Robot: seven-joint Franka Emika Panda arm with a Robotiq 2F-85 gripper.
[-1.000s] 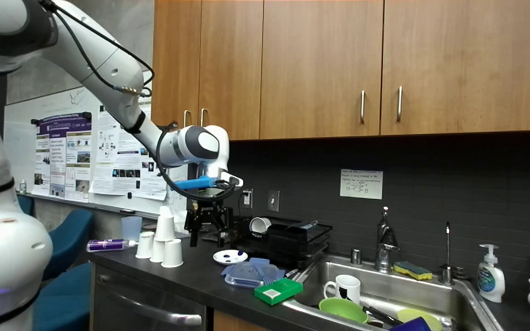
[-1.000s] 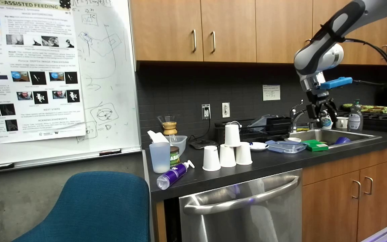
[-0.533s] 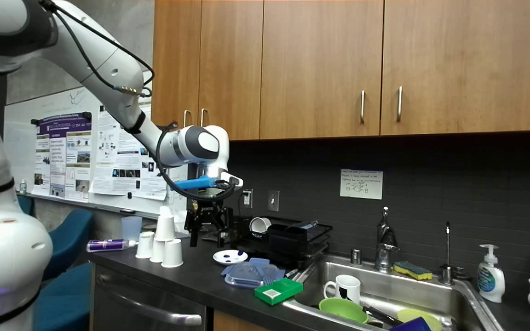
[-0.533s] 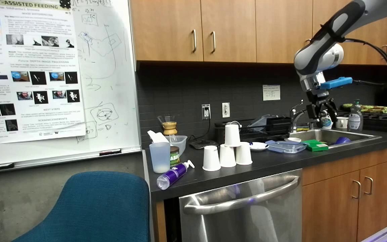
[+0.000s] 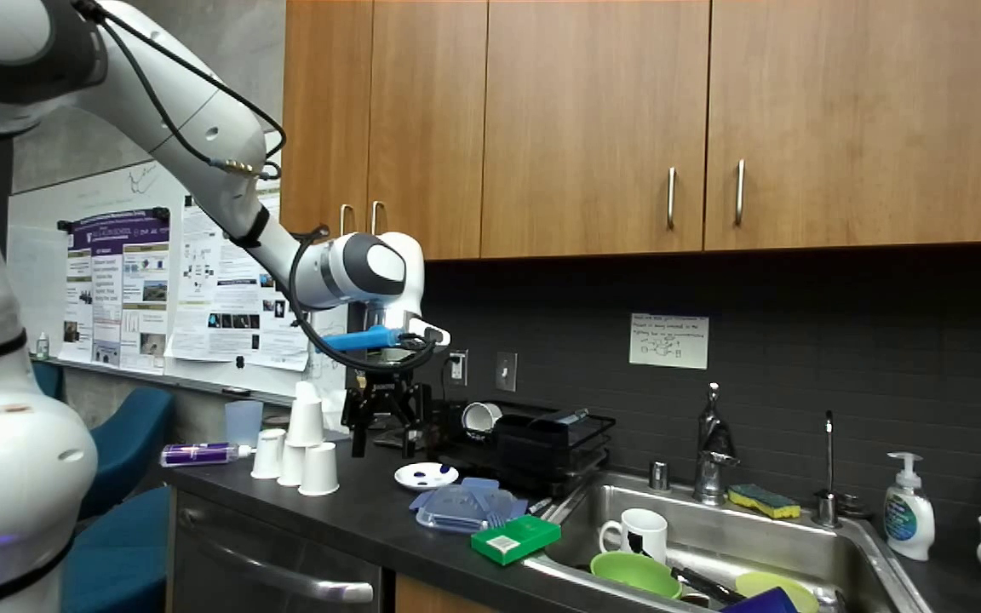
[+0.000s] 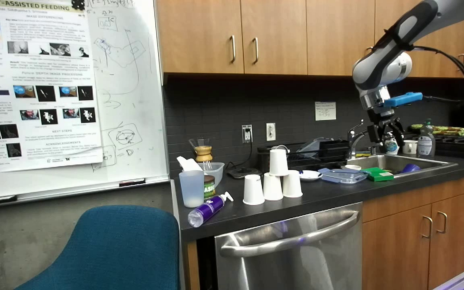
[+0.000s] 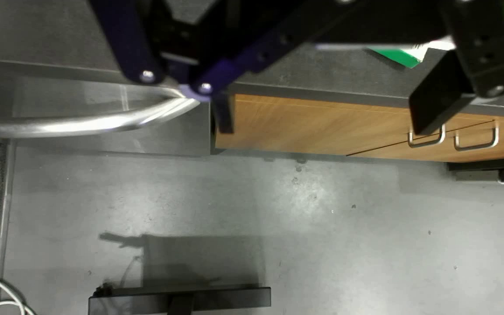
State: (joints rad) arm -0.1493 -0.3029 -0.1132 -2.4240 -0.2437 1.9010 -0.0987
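My gripper (image 5: 384, 447) is black, points down and stands open with nothing between its fingers. It hangs in the air and also shows in an exterior view (image 6: 386, 137) and from the top of the wrist view (image 7: 324, 124). Between its fingers in the wrist view are the dark counter (image 7: 304, 74) and a wooden cabinet front (image 7: 322, 122). A green box (image 7: 396, 56) shows partly behind the gripper there; it lies on the counter in both exterior views (image 5: 516, 539) (image 6: 378, 174). White paper cups (image 6: 278, 162) stand upside down, one on top of several.
A spotted plate (image 5: 427, 476) and a clear blue-lidded container (image 5: 461, 508) lie by the green box. Behind are a black dish rack (image 5: 533, 447) and the sink (image 5: 712, 545), which holds a mug (image 5: 644, 532) and bowls. A purple bottle (image 6: 210, 209) lies near the counter's end.
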